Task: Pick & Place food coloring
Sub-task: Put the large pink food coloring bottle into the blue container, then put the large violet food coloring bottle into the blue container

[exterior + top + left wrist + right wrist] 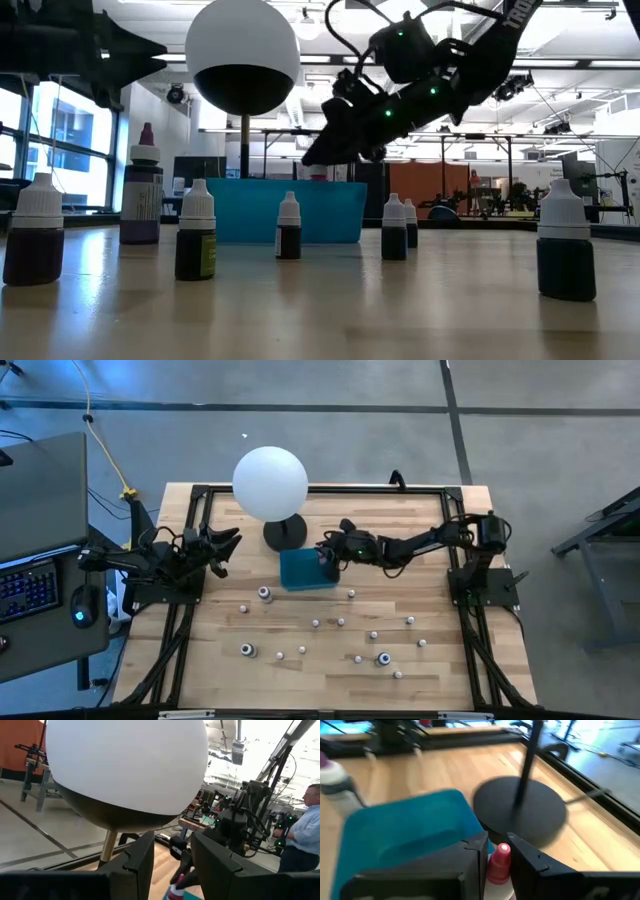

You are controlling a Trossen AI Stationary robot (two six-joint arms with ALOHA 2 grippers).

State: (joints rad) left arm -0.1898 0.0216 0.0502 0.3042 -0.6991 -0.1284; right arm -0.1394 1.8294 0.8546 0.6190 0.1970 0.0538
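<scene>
A red-capped whitish bottle (499,865) sits between the right gripper's (326,553) jaws over the teal box (306,571); both wrist views show it. Left gripper (222,550) waits, jaws parted.

Right gripper (325,556) reaching, left gripper (222,552) parked open

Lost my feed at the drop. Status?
Right gripper over teal rectangular box, jaws beside red-capped whitish dropper bottle; grip unclear. Left gripper open, waiting at table's left. White ball lamp stands just behind box.
</scene>
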